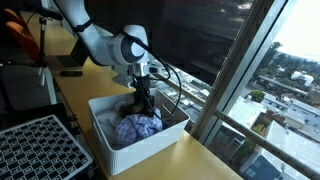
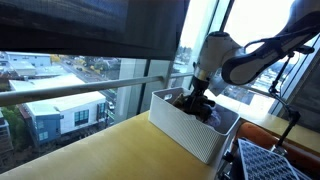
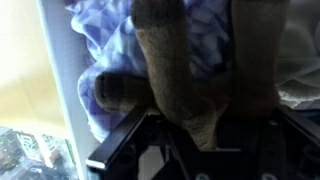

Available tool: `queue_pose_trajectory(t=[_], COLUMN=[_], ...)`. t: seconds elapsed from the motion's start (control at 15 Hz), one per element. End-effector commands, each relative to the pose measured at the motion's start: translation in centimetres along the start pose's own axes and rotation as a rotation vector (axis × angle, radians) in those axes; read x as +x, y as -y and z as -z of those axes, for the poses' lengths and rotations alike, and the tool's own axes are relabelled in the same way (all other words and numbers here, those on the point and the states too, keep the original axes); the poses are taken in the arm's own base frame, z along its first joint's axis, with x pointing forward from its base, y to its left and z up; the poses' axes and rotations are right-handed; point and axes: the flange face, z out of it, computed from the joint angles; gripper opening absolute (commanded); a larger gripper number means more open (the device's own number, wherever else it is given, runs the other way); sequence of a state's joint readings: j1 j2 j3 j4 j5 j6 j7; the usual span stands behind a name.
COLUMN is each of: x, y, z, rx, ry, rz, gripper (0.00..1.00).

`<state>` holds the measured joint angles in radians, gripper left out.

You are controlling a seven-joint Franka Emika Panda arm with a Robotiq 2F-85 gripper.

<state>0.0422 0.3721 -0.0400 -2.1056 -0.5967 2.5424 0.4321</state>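
Wrist view, centre of frame: a brown plush toy [image 3: 180, 90] is seen clamped in the closed gripper [image 1: 143, 102], low inside the white bin [image 1: 108, 135]. The purple cloth [image 3: 105, 45] at upper left may be snagged and dragged along. If only an edge is pinched, the toy could be dropped.

- An exterior view stands above the table, at middle distance. It looks down across the white bin [image 1: 105, 120], with the window [image 1: 250, 60] along the frame's right and the arm [image 1: 90, 35] entering from the upper left.
- An exterior view sits low by the tabletop, facing the window [image 2: 90, 60], which fills the left and top. The bin [image 2: 185, 125] lies right of centre.
- Both exterior views share the bin, the arm, the window and the black tray [image 1: 40, 150].
- The wrist view is very near, looking into the bin. The brown plush toy [image 3: 170, 70] fills its centre, and the bin's wall [image 3: 65, 80] runs down the left.
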Motion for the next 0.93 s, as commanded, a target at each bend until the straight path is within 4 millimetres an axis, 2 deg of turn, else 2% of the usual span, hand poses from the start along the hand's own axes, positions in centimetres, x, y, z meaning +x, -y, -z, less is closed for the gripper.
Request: queue_pose_trajectory(t=[0.0,0.07,0.13,0.4,0.73,0.87], x=[1.1,1.2,1.4,2.0,1.8,1.4], y=[1.1,1.6,1.9,3.1,4.7,5.7], z=[-2.1,-2.3,-2.2,0.7,8.5,11.6], rx=[0.053,0.063,0.072,0.081,0.044,0.034], ry=[0.012,0.021,0.023,-0.006,-0.091,-0.119], rz=[0.02,0.028,0.036,0.071,0.118,0.139], gripper=[0.25,0.26,0.31,0.61,0.97,1.0])
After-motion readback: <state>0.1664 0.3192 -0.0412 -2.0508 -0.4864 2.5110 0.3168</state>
